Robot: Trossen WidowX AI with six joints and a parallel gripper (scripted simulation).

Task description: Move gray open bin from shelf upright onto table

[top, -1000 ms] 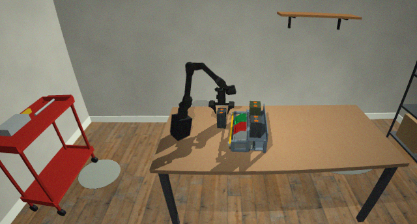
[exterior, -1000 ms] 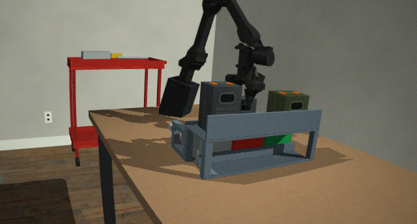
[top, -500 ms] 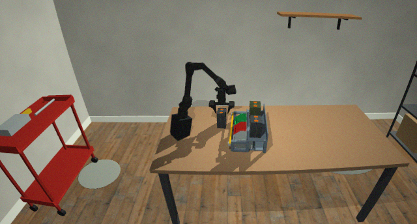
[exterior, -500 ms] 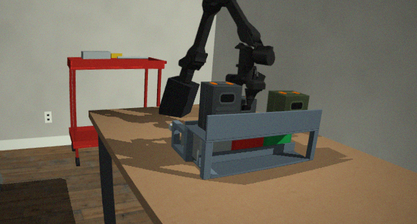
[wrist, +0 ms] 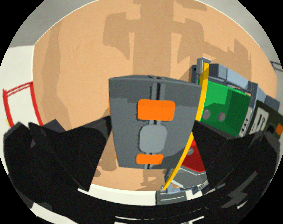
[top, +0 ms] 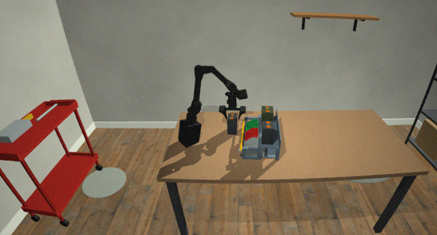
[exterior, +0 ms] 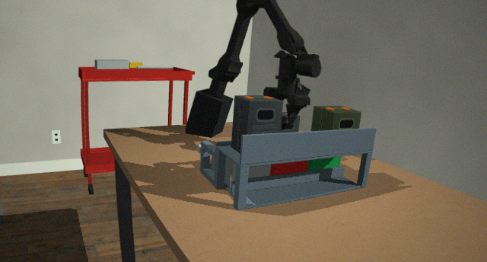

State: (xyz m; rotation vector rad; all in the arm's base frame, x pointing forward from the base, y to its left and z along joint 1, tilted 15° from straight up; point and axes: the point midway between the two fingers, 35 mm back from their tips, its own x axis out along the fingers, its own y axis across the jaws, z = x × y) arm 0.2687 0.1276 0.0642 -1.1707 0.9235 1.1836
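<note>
Gripper [top: 232, 109] above gray case [top: 232, 123], nothing held.
You've got fingers spread wide over it, case upright on counter [top: 334, 143].

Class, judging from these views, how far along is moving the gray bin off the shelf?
Not done, it seems: the bin is still in the shelf; a gray case stands upright on the table, beside the shelf, orange latches showing on top. In hand: nothing; the tool hangs open over it. Left: probably taking hold of the bin and setting it on the table.

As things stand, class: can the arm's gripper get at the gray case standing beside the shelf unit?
Probably yes. The open gripper hangs directly above the gray case, with nothing between them; the shelf unit stands alongside.
</note>
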